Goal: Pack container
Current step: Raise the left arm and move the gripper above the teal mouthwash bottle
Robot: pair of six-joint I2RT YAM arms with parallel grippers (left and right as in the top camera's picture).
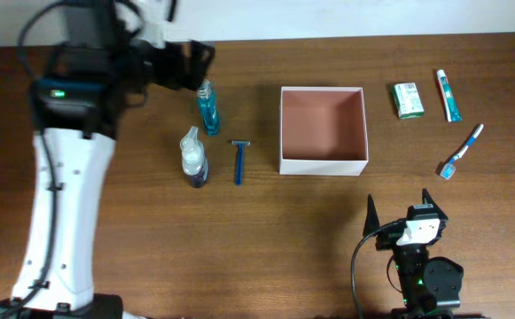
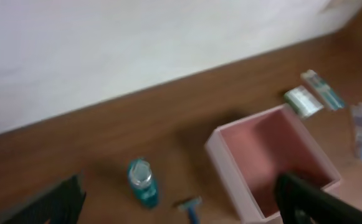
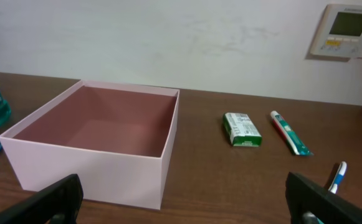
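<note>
The container (image 1: 323, 166) is a square open-top box with white walls and a pinkish inside, empty, at the table's middle back. It also shows in the left wrist view (image 2: 221, 155) and the right wrist view (image 3: 93, 165). My left gripper (image 1: 198, 64) is open and empty, raised at the back left above a teal mouthwash bottle (image 1: 208, 106); in its blurred wrist view its fingers (image 2: 179, 186) are spread wide. My right gripper (image 1: 399, 208) is open and empty near the front edge, in front of the container, as its wrist view (image 3: 184, 199) shows.
Left of the container lie a clear spray bottle (image 1: 193, 157) and a blue razor (image 1: 238, 161). To its right are a green-and-white carton (image 1: 408, 100), a toothpaste tube (image 1: 448, 95) and a blue-white toothbrush (image 1: 462, 151). A wall stands behind the table.
</note>
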